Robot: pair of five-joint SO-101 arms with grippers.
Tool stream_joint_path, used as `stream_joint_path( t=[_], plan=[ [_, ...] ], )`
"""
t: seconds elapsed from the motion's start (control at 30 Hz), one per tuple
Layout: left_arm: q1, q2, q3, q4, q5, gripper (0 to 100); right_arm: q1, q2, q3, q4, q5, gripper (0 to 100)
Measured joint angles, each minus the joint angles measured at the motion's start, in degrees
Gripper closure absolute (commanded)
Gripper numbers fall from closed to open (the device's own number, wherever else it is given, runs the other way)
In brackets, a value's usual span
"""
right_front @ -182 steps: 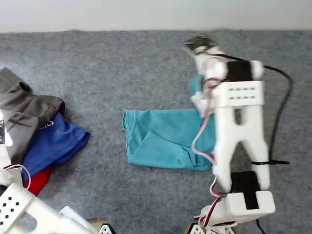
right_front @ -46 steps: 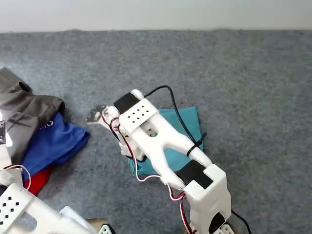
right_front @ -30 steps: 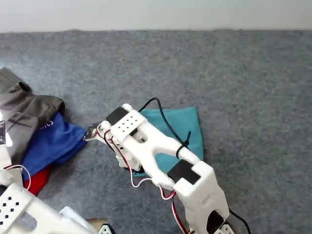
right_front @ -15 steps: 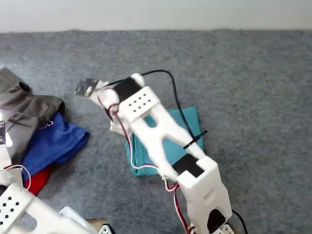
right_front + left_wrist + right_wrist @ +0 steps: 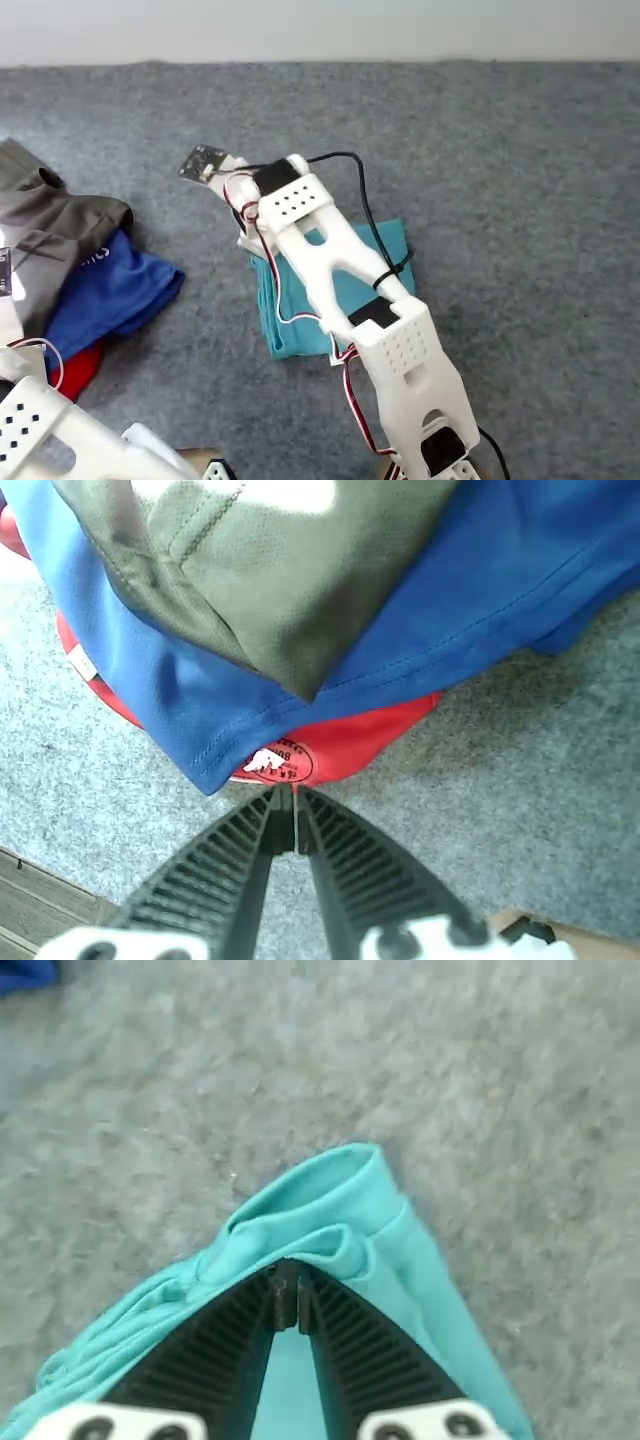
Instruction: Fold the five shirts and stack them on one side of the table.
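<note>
A teal shirt (image 5: 300, 320) lies folded at mid-table, partly under my right arm. My right gripper (image 5: 248, 235) is at its far left corner. In the right wrist view the gripper (image 5: 288, 1305) is shut, its tips meeting on a bunched fold of the teal shirt (image 5: 330, 1200). A pile sits at the left edge: a grey shirt (image 5: 50, 240) on a blue shirt (image 5: 115, 290) on a red shirt (image 5: 75, 368). My left gripper (image 5: 295, 825) hangs shut above the carpet beside the red shirt (image 5: 350, 740), holding nothing. Beyond it lie the blue shirt (image 5: 480, 580) and the grey shirt (image 5: 300, 570).
Grey carpet (image 5: 520, 200) covers the table, with open room on the right and along the back by the white wall (image 5: 320, 30). My left arm's base (image 5: 30, 430) stands at the front left corner. A cardboard corner (image 5: 520, 930) lies near it.
The right arm carried the teal shirt's right half over to the left, halving it. It then came down low and now sits at the shirt's far left corner. The pile has not moved.
</note>
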Motion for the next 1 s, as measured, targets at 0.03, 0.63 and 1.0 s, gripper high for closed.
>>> stream_joint_path(
  t=[0.03, 0.63, 1.0],
  plan=[
    [0.0, 0.0, 0.0, 0.0, 0.0, 98, 0.0, 0.0, -1.8, 1.4, 0.0, 98.3],
    [2.7, 0.0, 0.2, 0.0, 0.0, 98, 0.0, 7.6, -17.1, 16.6, -12.6, 78.6],
    [2.9, 0.0, 0.2, 0.0, 0.0, 98, 0.0, 14.0, -22.0, 16.1, -12.7, 94.0]
  ],
)
